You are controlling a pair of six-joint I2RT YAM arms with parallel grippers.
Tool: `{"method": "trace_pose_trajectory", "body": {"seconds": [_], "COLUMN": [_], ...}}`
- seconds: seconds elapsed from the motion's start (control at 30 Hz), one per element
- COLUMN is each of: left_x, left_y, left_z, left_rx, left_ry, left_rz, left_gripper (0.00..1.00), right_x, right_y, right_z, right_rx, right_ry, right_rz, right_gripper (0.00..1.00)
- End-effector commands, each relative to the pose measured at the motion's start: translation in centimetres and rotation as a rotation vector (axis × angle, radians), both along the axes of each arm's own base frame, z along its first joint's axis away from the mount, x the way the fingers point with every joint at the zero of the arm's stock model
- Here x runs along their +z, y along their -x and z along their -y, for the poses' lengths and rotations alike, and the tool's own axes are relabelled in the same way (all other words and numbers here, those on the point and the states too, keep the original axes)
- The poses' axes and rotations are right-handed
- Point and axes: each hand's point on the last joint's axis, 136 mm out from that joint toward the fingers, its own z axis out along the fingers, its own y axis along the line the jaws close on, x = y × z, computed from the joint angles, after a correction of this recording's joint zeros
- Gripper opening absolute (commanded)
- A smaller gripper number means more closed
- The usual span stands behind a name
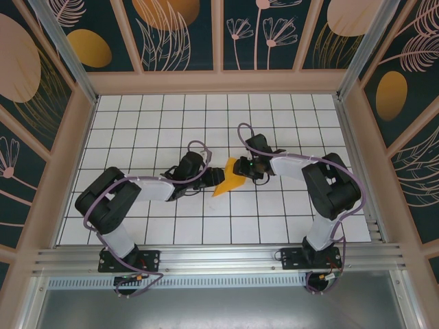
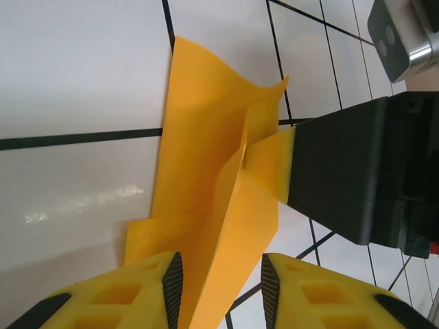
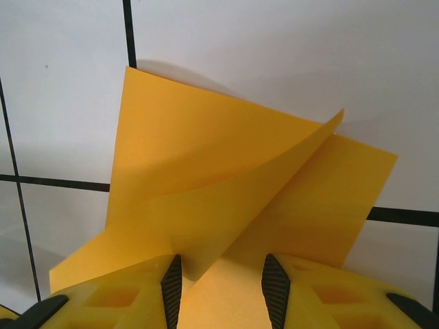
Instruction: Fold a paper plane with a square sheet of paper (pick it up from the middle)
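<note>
Orange-yellow square sheet of paper [image 1: 229, 178]: early folds made, most folding left; my left fingers [image 2: 130, 298] parted astride it, right fingers [image 3: 329, 298] flank it, grip I cannot tell.

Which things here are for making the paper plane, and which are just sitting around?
For the job:
- orange paper, partly folded
- left gripper
- right gripper

Just there:
- white grid table
- wall panels with flower and oval prints
</note>
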Motion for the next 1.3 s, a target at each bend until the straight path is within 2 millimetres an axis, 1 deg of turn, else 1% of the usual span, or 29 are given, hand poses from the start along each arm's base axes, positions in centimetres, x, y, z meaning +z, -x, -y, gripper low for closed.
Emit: {"method": "trace_pose_trajectory", "body": {"seconds": [0.0,0.27,0.53,0.83,1.0,1.13,1.27], "left_x": [0.1,-1.2,-2.0,-3.1,-3.4,-3.0,-2.0], "left_y": [-0.9,-0.5,-0.1,-0.2,-0.3,-0.4,-0.1], "left_z": [0.8,2.1,3.2,3.6,3.5,3.0,2.7], "left_rx": [-0.011,-0.076,-0.136,-0.168,-0.163,-0.135,-0.114], "left_ry": [0.019,0.043,0.069,0.044,0.029,0.041,0.1], "left_rz": [0.007,-0.033,-0.053,-0.064,-0.065,-0.056,-0.05], "left_gripper": [0.4,0.39,0.28,0.22,0.14,0.1,0.08], "right_x": [-2.5,-2.5,-2.4,-2.0,-1.6,-0.3,2.3], "right_y": [1.0,1.2,1.4,1.7,1.5,0.8,-0.1], "right_z": [1.4,1.2,0.9,0.0,0.0,0.6,1.0], "right_rx": [-0.017,-0.007,0.005,0.034,0.036,0.015,0.007], "right_ry": [0.092,0.082,0.06,0.01,-0.002,0.01,-0.01], "right_rz": [-0.06,-0.063,-0.069,-0.07,-0.063,-0.023,0.045], "right_gripper": [0.43,0.43,0.43,0.43,0.43,0.43,0.44]}}
